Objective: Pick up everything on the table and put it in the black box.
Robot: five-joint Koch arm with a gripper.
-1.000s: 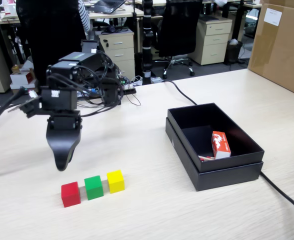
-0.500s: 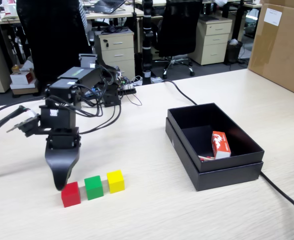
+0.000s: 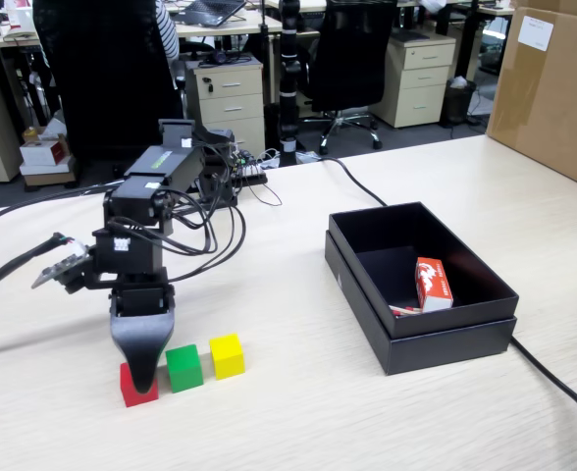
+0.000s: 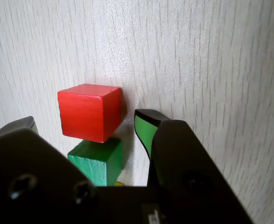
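Note:
Three cubes lie in a row near the table's front in the fixed view: red (image 3: pixel 129 392), green (image 3: pixel 183 368), yellow (image 3: pixel 227 355). My gripper (image 3: pixel 143 381) points down right over the red cube and hides part of it. In the wrist view the gripper (image 4: pixel 86 119) is open, with one jaw on each side of the red cube (image 4: pixel 88 112) and a gap to each. The green cube (image 4: pixel 99 161) lies right beside the red one, and a sliver of yellow (image 4: pixel 118 184) shows past it. The black box (image 3: pixel 445 343) stands open at the right.
A red and white carton (image 3: pixel 433 283) lies inside the black box. A black cable (image 3: pixel 563 392) runs along the table past the box's right side. A large cardboard box (image 3: pixel 553 88) stands at the far right. Arm cables (image 3: pixel 220 226) trail behind the arm.

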